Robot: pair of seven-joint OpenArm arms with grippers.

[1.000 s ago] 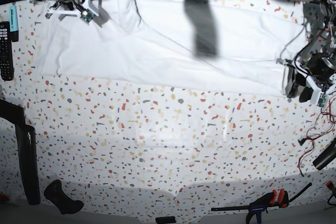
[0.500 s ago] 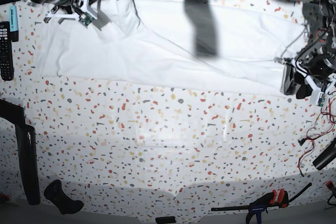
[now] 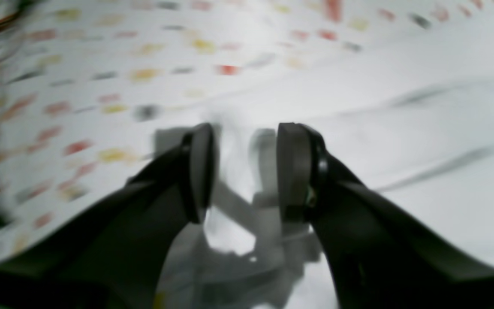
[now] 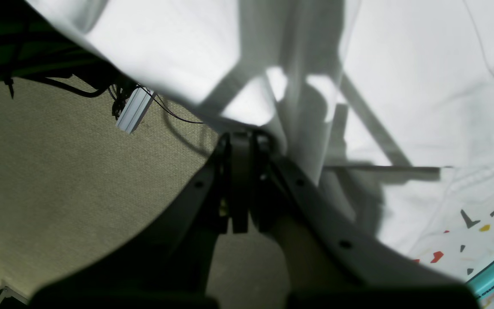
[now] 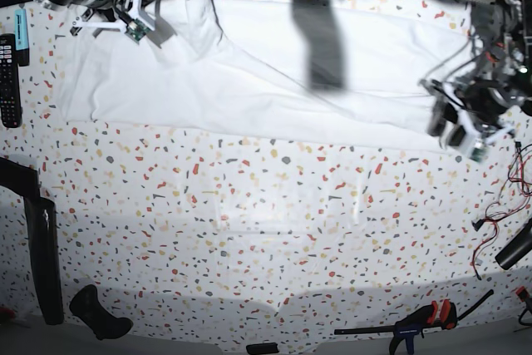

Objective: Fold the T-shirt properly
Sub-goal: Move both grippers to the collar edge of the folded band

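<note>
The white T-shirt (image 5: 266, 72) lies spread out flat along the far side of the speckled worktop (image 5: 266, 230), reaching almost from one end to the other. The right end effector (image 4: 240, 141) is at the far corner of the shirt, on the left side of the base view. Its two fingers are pressed tight together, and the edge of the T-shirt (image 4: 358, 86) is pinched between them. From there the cloth hangs in a fold and spreads out over the worktop. Past the edge of the worktop a tan carpet (image 4: 58, 180) shows below. The left end effector (image 5: 453, 126) is at the other end of the shirt, on the right side of the base view, right at the shirt's near edge. In the left wrist view the picture is blurry, but the two dark fingers (image 3: 292, 171) stand apart with a gap between them. The white cloth (image 3: 423, 150) lies under them and to one side, and nothing is held between them. A black remote (image 5: 8, 81) lies by the left edge of the worktop, near the shirt.
</note>
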